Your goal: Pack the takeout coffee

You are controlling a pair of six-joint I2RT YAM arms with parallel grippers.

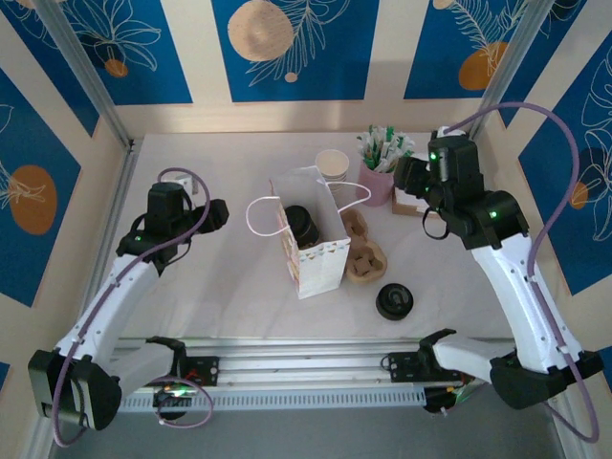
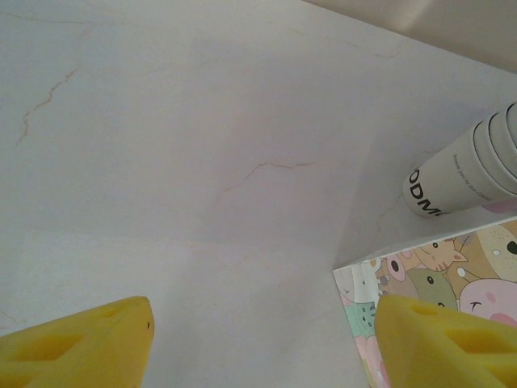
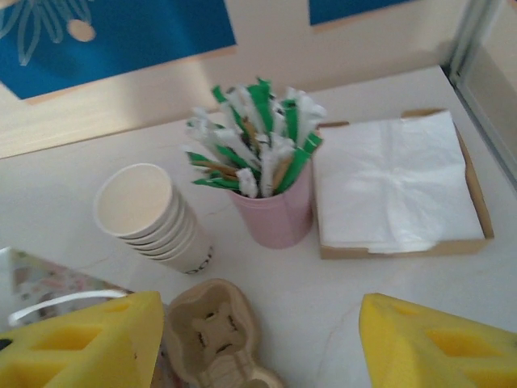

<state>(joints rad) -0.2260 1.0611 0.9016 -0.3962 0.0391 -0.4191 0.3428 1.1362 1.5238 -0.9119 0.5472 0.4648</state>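
Note:
The takeout coffee (image 1: 302, 227), a dark cup under a round black lid, sits inside the open patterned gift bag (image 1: 316, 263) at mid-table. Only its lid and upper part show above the bag's wall. My left gripper (image 1: 218, 212) hovers left of the bag, open and holding nothing. In the left wrist view its yellow fingers (image 2: 89, 343) stand wide apart, with the bag's corner (image 2: 420, 279) by the right one. My right gripper (image 1: 408, 176) is open at the back right, above the pink cup. Its gripper (image 3: 258, 347) has nothing between the pads.
A loose black lid (image 1: 394, 300) lies front right of the bag. A cardboard cup carrier (image 1: 363, 251) sits beside the bag. Stacked cream cups (image 3: 149, 214), a pink cup of stick packets (image 3: 275, 206) and a napkin tray (image 3: 400, 190) stand at the back.

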